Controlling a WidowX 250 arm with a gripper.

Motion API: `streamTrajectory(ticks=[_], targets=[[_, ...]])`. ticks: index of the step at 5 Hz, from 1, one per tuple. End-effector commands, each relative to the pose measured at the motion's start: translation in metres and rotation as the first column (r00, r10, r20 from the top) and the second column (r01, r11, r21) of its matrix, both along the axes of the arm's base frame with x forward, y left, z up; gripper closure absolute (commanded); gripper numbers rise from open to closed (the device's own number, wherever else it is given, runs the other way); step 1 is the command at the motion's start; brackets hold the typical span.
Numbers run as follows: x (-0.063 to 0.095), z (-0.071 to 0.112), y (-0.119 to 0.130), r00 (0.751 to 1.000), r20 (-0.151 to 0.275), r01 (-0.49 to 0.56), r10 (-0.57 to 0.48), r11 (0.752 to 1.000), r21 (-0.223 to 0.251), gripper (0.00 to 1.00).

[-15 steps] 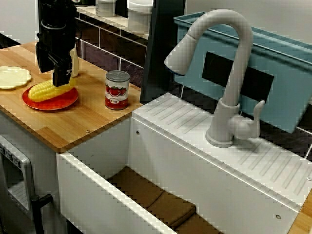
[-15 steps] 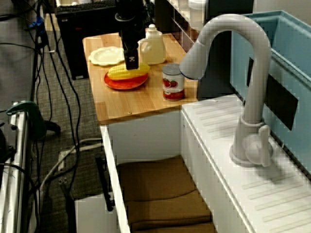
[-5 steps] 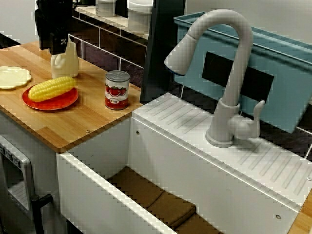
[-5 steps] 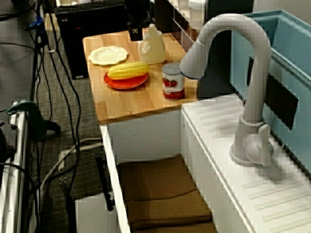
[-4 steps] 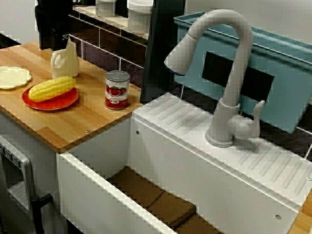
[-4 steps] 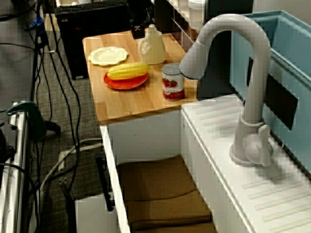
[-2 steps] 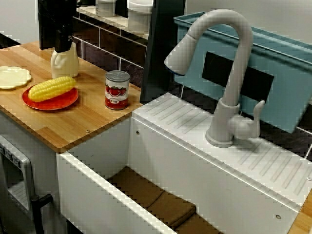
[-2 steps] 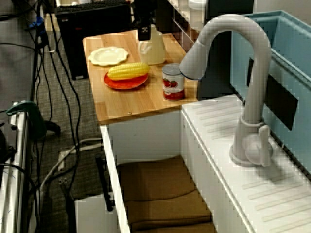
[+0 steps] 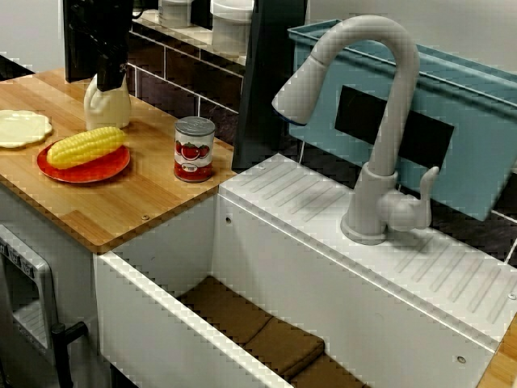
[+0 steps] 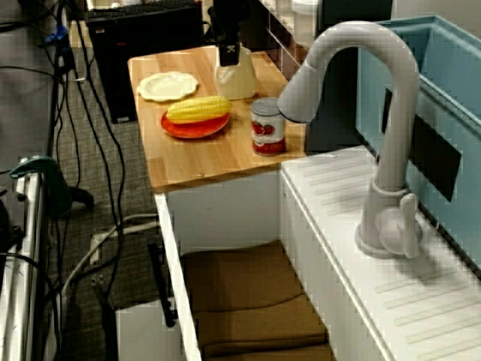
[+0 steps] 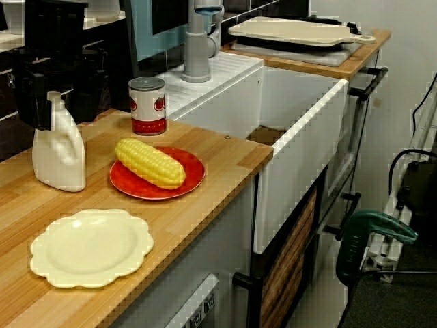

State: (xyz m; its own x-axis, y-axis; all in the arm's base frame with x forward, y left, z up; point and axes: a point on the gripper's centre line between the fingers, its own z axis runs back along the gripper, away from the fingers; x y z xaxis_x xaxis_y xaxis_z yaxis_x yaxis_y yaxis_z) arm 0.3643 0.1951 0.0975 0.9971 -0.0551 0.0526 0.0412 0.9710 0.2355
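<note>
Gripper (image 9: 107, 81) has shifted off the corn (image 9: 85, 146), where it sat 3 s ago. It came up and across, and is now low over the top of the cream bottle (image 9: 107, 105). From the sink-side view its black tip overlaps the bottle's neck. Touching vs just above: can't tell. The high view along the sink shows the same, w/ the gripper (image 10: 229, 57) at the bottle (image 10: 237, 75) top. Jaws are set wide open, not holding. From the bench-end view the tip is lost against the dark bkgd behind the bottle (image 11: 59, 150).

Bottle stands upright on the wood bench (image 9: 137, 202), near the back wall and just behind the red plate (image 9: 109, 169). It hasn't moved across the frames.

Corn lies on its side on the red plate, same pos. as before.

Tomato can (image 9: 194, 149) stands upright on the bench, btwn the plate and the sink (image 9: 161, 303), apart from both.

Cream plate (image 9: 20, 128) lies flat at the far end of the bench, near the red plate but not touching.

Grey faucet (image 9: 380, 121) arches over the sink. Brown mats (image 9: 250, 323) lie on the sink floor.
</note>
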Motion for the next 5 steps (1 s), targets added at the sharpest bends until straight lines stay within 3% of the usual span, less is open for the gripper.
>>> streamTrajectory(ticks=[1,2,5], targets=[[0.011,0.016,0.005,0.999,0.039,-0.03,0.029,0.999,0.024,0.0],[0.013,0.014,0.007,0.998,0.033,-0.046,0.046,0.999,0.013,1.0],[-0.001,0.028,0.017,0.999,0.015,-0.034,0.035,0.999,-0.038,1.0]])
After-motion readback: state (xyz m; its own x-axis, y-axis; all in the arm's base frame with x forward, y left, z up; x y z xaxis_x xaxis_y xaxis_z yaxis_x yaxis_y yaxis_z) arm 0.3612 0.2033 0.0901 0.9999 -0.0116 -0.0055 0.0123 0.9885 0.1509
